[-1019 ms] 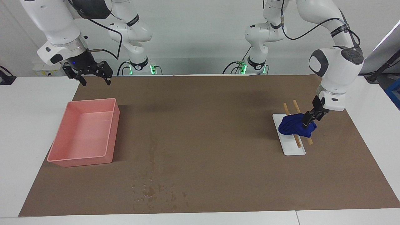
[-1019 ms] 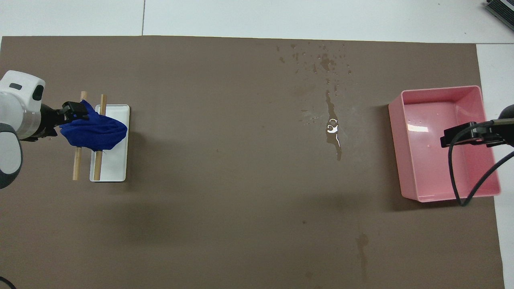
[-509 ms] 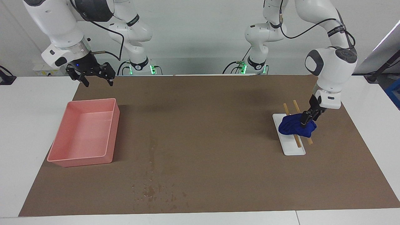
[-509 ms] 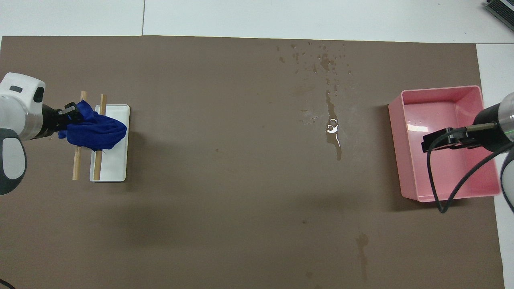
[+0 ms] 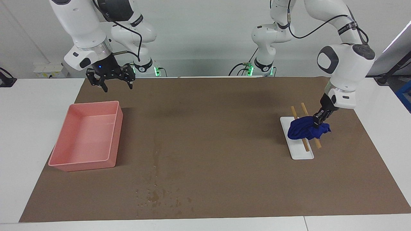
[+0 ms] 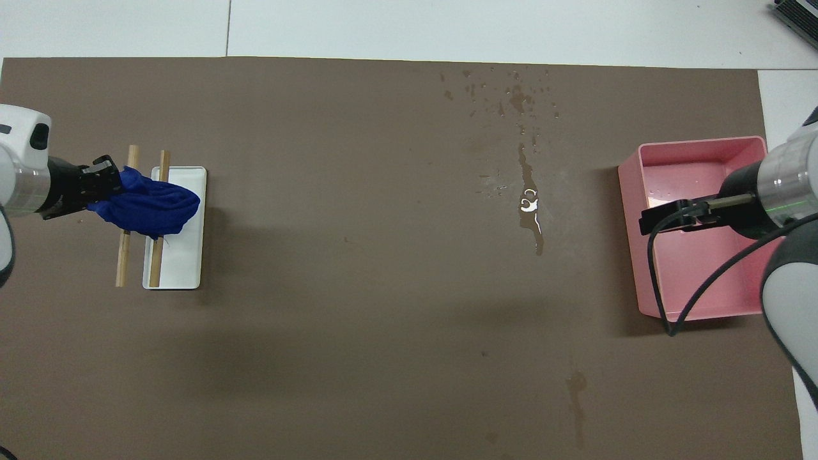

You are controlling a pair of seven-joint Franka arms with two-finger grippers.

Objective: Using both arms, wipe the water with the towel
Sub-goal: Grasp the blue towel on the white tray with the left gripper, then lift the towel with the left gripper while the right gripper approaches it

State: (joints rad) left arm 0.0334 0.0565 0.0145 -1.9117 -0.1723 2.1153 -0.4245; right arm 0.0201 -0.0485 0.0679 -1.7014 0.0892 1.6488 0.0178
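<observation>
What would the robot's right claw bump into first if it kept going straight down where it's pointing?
Probably the brown mat, just beside the pink bin. The right gripper hangs open, pointing down, though depth is hard to judge.

The fingers of the left gripper (image 5: 318, 123), spread around the crumpled dark blue cloth towel (image 5: 305, 131) a second ago, have been closed on the end of it toward the left arm's end of the table. That end still lies past the outer of the two thin wooden rods (image 5: 309, 125), and a small flap is seen just beside the fingertips. The right gripper (image 5: 116, 84), its fingers spread as before, has been carried sideways toward the table's middle and is now seen over the brown paper mat (image 5: 212, 106) just past the corner of the pink rectangular plastic bin (image 5: 64, 138).
</observation>
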